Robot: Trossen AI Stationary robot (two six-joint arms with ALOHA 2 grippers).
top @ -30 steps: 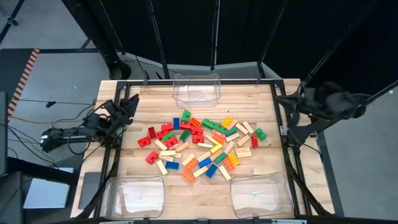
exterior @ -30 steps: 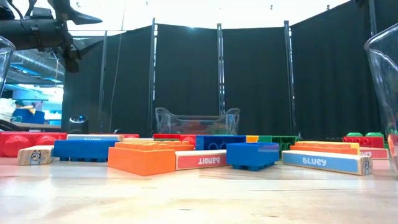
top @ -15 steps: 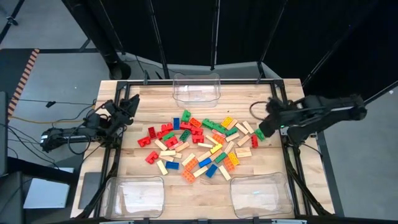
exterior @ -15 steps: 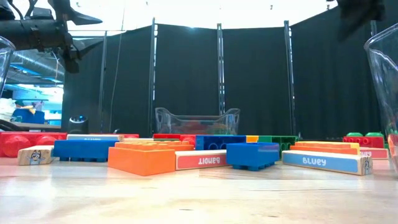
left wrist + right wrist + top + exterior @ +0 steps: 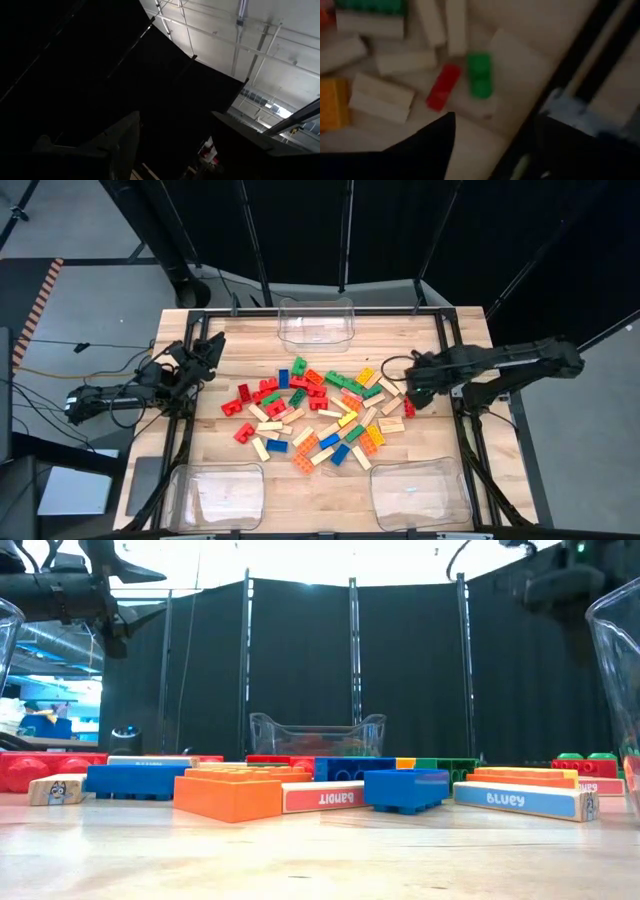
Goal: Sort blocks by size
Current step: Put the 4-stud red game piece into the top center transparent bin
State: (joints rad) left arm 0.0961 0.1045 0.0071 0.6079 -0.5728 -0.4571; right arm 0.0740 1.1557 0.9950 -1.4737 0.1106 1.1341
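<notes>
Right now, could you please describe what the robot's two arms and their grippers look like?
Both arms are dark, nearly black, built of slim jointed segments. The left arm trails black cables off the table's edge. The right arm carries a looping black cable near its wrist. The right gripper has two flat, tapering dark fingers; the left gripper looks the same.

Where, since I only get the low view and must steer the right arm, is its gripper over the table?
Observer: In the high view the right gripper hangs over the right edge of the pile of blocks, by a small green studded plastic brick.
Operator: Is it holding anything?
Observer: No; the right wrist view shows its fingers apart with nothing between them.
Operator: And the left gripper?
Observer: The left gripper waits at the left edge of the table, open.
</notes>
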